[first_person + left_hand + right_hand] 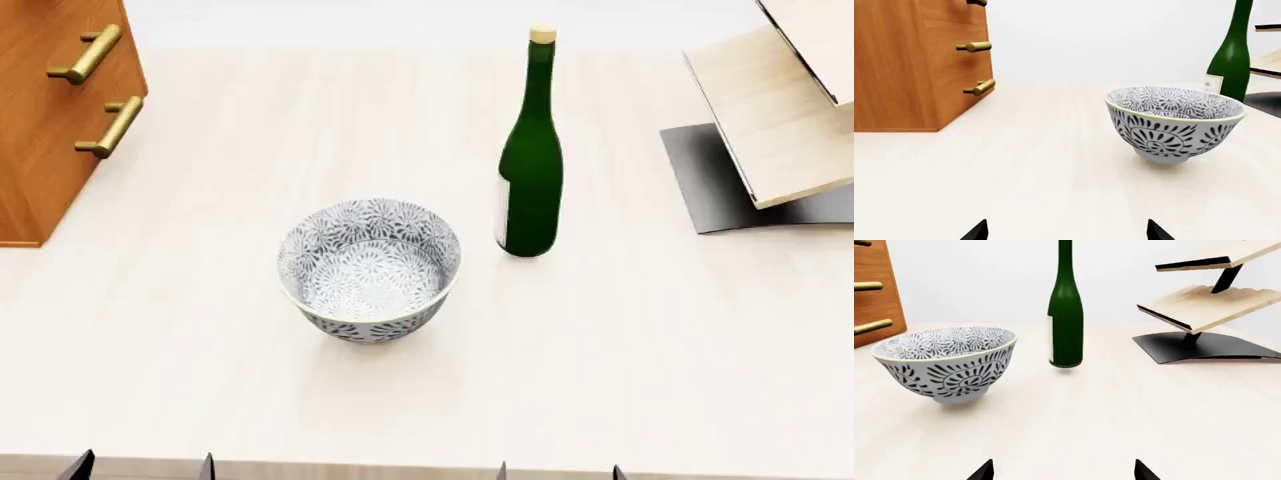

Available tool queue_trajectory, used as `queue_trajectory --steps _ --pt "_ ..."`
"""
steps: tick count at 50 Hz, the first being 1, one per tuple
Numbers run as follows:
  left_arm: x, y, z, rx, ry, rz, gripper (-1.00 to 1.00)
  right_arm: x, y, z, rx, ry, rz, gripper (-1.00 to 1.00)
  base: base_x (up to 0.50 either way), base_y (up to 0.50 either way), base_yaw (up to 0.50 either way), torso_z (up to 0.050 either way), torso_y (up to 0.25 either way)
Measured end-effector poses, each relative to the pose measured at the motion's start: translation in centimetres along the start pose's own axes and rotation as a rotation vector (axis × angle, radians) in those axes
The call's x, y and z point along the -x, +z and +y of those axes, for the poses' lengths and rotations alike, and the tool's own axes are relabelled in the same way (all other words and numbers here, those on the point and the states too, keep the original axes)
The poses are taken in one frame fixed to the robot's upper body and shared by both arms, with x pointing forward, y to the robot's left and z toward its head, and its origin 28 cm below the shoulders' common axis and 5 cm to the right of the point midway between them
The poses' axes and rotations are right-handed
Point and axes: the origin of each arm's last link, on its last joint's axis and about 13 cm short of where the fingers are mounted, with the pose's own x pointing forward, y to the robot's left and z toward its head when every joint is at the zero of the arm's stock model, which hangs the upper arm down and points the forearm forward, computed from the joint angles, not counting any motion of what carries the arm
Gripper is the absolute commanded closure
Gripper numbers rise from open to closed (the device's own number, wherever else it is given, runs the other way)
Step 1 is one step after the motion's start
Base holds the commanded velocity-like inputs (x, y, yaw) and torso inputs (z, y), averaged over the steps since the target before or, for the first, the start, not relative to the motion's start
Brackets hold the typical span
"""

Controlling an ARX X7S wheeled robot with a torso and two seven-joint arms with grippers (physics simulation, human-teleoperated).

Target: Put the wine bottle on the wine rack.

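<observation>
— Where does the wine bottle (530, 170) stand?
— Upright mid-table, wine rack (781, 110) far right.
— Grippers?
— Both spread empty. The right gripper (1063, 471) should clasp the body squarely.

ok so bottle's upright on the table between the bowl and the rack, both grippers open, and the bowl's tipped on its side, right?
Not quite: the bowl is upright on its foot, opening up, as the head view shows. The rest holds: the wine bottle stands upright on the table between the bowl and the wine rack, and both the left gripper and right gripper are open.
</observation>
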Motion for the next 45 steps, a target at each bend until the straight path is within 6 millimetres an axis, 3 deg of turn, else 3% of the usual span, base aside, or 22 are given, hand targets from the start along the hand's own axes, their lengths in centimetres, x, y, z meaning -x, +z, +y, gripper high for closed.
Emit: queue_trajectory --steps 20,33,45 --pt "0.5 0.6 -0.1 -0.016 -0.002 -0.019 -1.0 0.4 0.9 0.1 0.007 0.011 -0.029 -1.0 0.0 0.0 0.0 0.0 0.0" --pt "1.8 3.1 -0.3 -0.012 -0.023 -0.098 -1.0 1.7 3.7 0.3 0.005 0.034 -0.129 -1.0 0.0 0.0 0.0 0.0 0.0" --pt "3.9 6.4 -0.5 -0.026 -0.028 -0.225 -1.0 4.0 7.5 0.5 -0.001 0.052 -0.278 -1.0 0.0 0.0 0.0 0.0 0.0"
